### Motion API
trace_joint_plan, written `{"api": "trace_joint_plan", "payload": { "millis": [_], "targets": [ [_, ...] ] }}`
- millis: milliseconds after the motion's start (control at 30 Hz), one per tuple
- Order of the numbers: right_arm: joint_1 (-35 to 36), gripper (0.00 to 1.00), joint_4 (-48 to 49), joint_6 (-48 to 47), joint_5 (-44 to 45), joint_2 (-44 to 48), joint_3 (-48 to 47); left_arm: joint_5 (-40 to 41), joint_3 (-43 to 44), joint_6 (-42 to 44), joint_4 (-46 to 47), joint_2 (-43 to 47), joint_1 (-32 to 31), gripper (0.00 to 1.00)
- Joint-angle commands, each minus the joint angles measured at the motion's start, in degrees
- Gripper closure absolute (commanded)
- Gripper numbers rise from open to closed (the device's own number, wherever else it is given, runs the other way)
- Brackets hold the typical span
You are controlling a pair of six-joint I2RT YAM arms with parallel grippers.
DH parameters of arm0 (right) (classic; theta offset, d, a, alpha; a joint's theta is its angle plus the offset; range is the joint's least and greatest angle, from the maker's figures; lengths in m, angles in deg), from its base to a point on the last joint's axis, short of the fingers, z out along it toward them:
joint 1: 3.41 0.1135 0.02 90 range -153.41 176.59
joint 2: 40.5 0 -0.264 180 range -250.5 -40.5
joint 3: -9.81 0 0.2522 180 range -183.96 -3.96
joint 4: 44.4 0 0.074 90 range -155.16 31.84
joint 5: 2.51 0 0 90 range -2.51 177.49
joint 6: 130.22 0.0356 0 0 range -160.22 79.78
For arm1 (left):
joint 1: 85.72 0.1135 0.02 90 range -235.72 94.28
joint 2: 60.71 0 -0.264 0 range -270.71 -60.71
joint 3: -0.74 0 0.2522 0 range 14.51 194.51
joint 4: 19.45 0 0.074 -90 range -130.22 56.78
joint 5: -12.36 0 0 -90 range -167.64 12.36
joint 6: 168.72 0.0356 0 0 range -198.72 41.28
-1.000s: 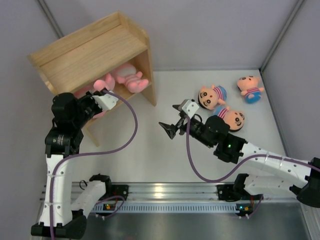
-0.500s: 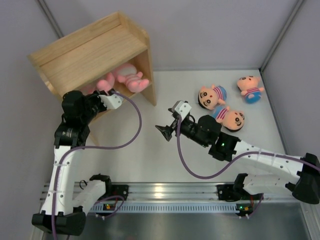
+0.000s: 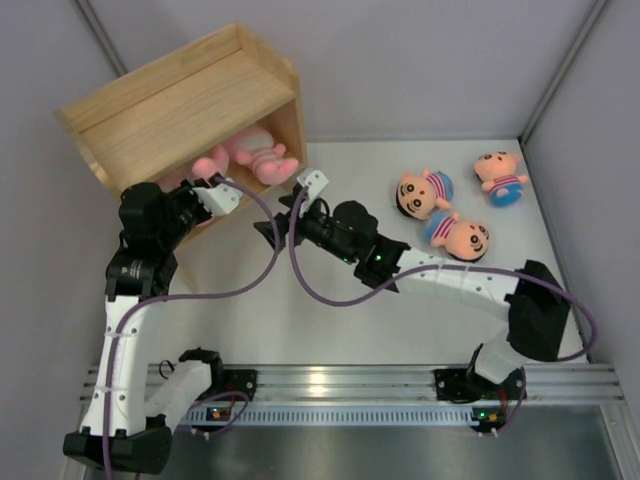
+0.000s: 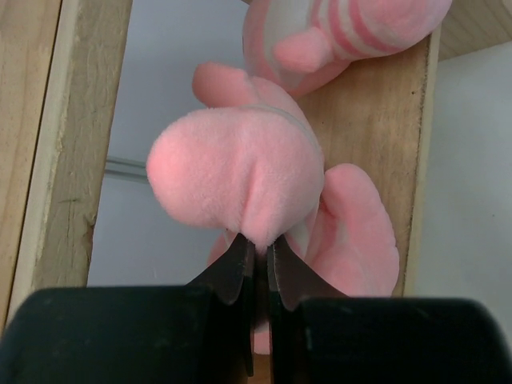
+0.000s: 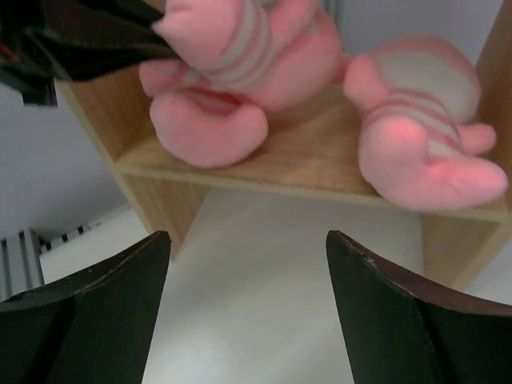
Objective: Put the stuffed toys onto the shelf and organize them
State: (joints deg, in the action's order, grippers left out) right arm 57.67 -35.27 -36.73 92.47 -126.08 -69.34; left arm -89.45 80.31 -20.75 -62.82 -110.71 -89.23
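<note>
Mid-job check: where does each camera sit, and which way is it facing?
Top external: above and behind the bases, looking down on table, shelf and three dolls; left arm and right arm show whole.
Left wrist: at the shelf's front, facing in; left gripper, shut on a pink toy, shows.
Right wrist: raised before the shelf, tilted slightly down at two pink toys; right gripper, open, frames them.
Shared: both wrist views show the shelf board and pink toys.

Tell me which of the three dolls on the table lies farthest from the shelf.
The doll in the far right corner, lying alone by the wall. The leftmost doll and the near doll lie close together, nearer the shelf.
</note>
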Motion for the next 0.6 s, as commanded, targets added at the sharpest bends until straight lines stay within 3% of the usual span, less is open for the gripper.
{"api": "trace_joint_plan", "payload": {
  "millis": [0, 233, 567],
  "targets": [
    [0.5, 0.22, 9.1, 7.4, -0.4, -8.2, -9.4, 1.7, 4.0, -4.8, 3.0, -1.3, -0.1, 0.96],
    [0.5, 0.29, 14.6, 14.7, 3.2, -22.7, -21.3, 2.3, 5.9, -6.6, 3.2, -3.4, -0.1, 0.96],
    [0.3, 0.31, 22.3, 24.2, 8.2, -33.9, -28.6, 1.4, 6.6, -9.4, 4.3, -4.6, -0.1, 0.96]
  ]
}}
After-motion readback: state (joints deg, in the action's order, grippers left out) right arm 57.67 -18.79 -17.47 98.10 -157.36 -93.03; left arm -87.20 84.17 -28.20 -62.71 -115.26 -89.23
